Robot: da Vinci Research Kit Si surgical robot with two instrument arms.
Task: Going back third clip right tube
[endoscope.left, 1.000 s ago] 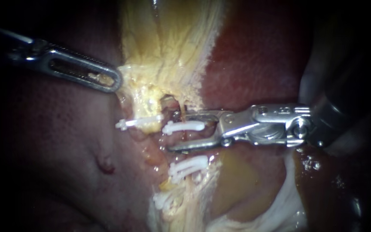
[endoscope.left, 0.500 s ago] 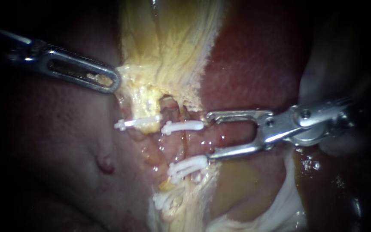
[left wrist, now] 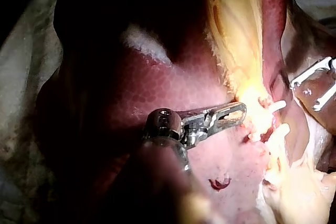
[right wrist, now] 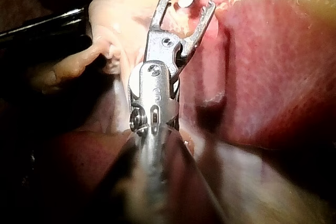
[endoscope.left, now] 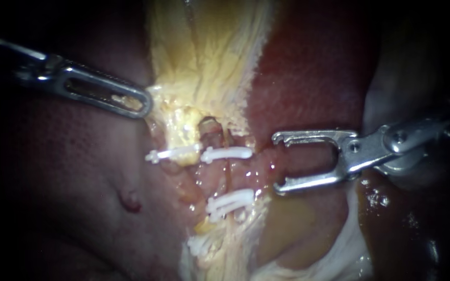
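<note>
Right of white plastic clips [endoscope.left: 227, 152] on pink right tube [endoscope.left: 219, 177]: right steel instrument [endoscope.left: 277, 163] jaws gape wide, empty. Looks like the back-off step; next, retract straight. Left steel instrument [endoscope.left: 142, 105] clamps pale yellow tissue [endoscope.left: 199, 67].

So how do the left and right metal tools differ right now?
The left instrument has its jaws closed on the yellow tissue; the right instrument has its jaws spread wide, holding nothing. The left instrument's jaws are straight and slotted; the right instrument's are thin bars with hooked tips. Both are shiny metal and sit near the white clips.
</note>
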